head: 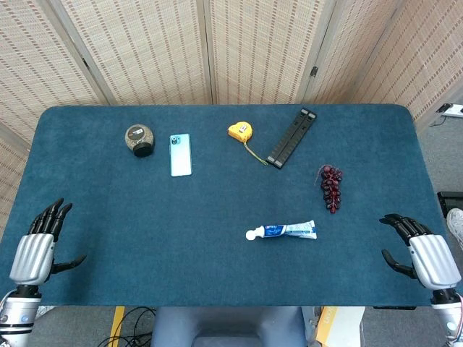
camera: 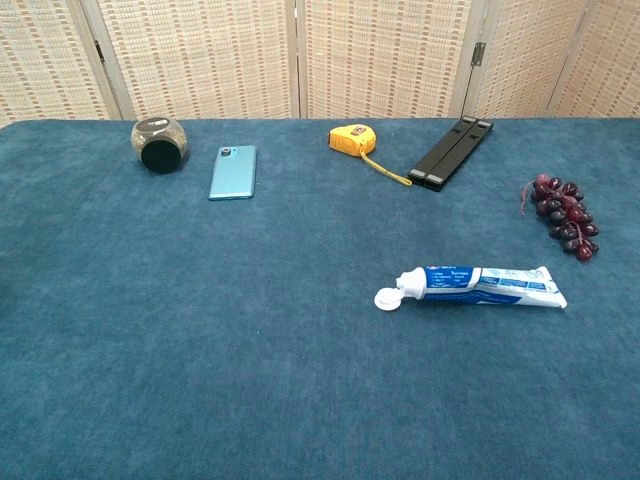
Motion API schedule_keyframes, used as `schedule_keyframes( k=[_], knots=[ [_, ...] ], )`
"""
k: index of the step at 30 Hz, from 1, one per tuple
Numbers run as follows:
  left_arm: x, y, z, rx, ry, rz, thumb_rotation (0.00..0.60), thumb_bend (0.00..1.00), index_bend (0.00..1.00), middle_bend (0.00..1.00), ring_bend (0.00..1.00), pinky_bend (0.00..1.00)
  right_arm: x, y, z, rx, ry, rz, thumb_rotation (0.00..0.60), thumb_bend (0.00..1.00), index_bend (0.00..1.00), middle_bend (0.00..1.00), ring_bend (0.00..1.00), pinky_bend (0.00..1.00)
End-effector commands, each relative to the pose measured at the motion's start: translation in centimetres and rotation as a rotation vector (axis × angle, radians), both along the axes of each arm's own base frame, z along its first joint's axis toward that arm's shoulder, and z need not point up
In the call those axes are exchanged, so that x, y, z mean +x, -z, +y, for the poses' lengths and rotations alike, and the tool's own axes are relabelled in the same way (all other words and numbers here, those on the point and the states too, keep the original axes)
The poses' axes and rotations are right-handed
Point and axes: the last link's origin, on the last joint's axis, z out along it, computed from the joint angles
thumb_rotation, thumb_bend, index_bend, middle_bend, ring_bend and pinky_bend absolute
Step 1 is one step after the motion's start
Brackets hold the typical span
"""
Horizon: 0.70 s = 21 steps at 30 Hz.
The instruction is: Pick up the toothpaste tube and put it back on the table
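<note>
A white and blue toothpaste tube [head: 283,231] [camera: 478,286] lies flat on the blue table, cap pointing left, right of centre near the front. My right hand [head: 419,254] hovers at the table's front right corner, fingers spread, holding nothing, well to the right of the tube. At the front left corner my left hand [head: 37,247] is also open and empty. Neither hand shows in the chest view.
A bunch of dark grapes [head: 331,186] [camera: 566,216] lies behind the tube to the right. Along the back sit a black folded stand [head: 291,136], a yellow tape measure [head: 241,131], a light-blue phone [head: 180,154] and a small round jar [head: 139,139].
</note>
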Motion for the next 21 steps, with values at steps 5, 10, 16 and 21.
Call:
schedule_keyframes(
  k=[5, 10, 16, 21],
  knots=[
    [0.0, 0.1, 0.1, -0.001, 0.002, 0.0, 0.6, 0.09, 0.0, 0.0, 0.02, 0.14, 0.1, 0.1, 0.0, 0.003, -0.003, 0.001, 0.6, 0.35, 0.24, 0.26, 0.24, 0.35],
    [-0.1, 0.0, 0.0, 0.006, 0.0, -0.004, 0.6, 0.09, 0.0, 0.0, 0.02, 0.14, 0.1, 0.1, 0.0, 0.006, -0.007, 0.001, 0.6, 0.35, 0.24, 0.26, 0.24, 0.35],
    [-0.1, 0.1, -0.1, 0.003, 0.0, -0.008, 0.6, 0.09, 0.0, 0.0, 0.02, 0.14, 0.5, 1.0, -0.5, 0.048, -0.021, 0.008, 0.6, 0.34, 0.21, 0.3, 0.24, 0.35],
    [-0.1, 0.0, -0.2, 0.006, 0.001, -0.012, 0.6, 0.09, 0.0, 0.0, 0.02, 0.14, 1.6, 2.4, -2.0, 0.101, -0.048, 0.032, 0.6, 0.28, 0.21, 0.3, 0.24, 0.35]
  ],
)
